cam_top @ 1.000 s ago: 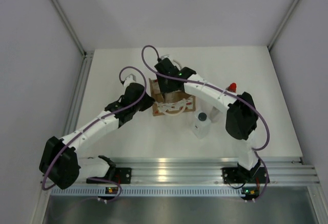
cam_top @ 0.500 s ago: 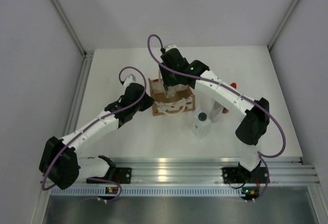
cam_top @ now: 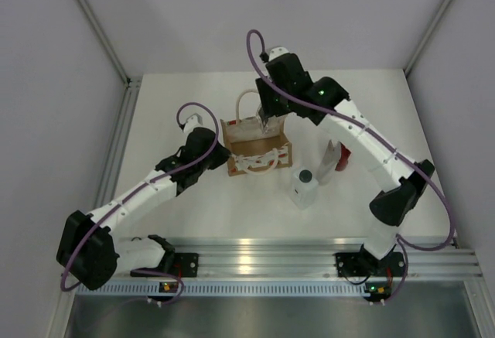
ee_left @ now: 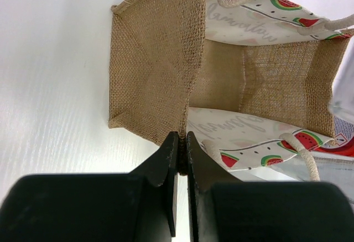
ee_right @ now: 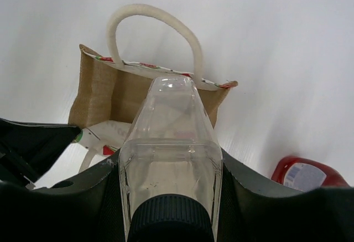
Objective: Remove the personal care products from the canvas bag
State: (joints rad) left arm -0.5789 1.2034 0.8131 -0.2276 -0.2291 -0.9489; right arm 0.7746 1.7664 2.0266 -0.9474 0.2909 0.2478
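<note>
The canvas bag (cam_top: 255, 151) stands open mid-table, tan burlap with watermelon-print sides (ee_left: 260, 81) and cream rope handles (ee_right: 152, 17). My left gripper (ee_left: 181, 145) is shut on the bag's near-left burlap edge, and shows in the top view too (cam_top: 224, 157). My right gripper (ee_right: 170, 184) is shut on a see-through bottle (ee_right: 168, 137) with a dark ribbed cap, held above the bag's far side (cam_top: 268, 124). On the table right of the bag stand a white bottle with a dark cap (cam_top: 305, 189), a pale tapered tube (cam_top: 328, 162) and a red bottle (cam_top: 344, 156).
The table's white surface (cam_top: 178, 106) is walled by grey panels on both sides and at the back. An aluminium rail (cam_top: 263, 257) runs along the near edge by the arm bases. The red bottle (ee_right: 307, 174) lies low right in the right wrist view.
My right arm has risen out of the bag and drawn back toward the far side with the bottle in its jaws. The bag's far handle now shows. The left arm has stayed put.
</note>
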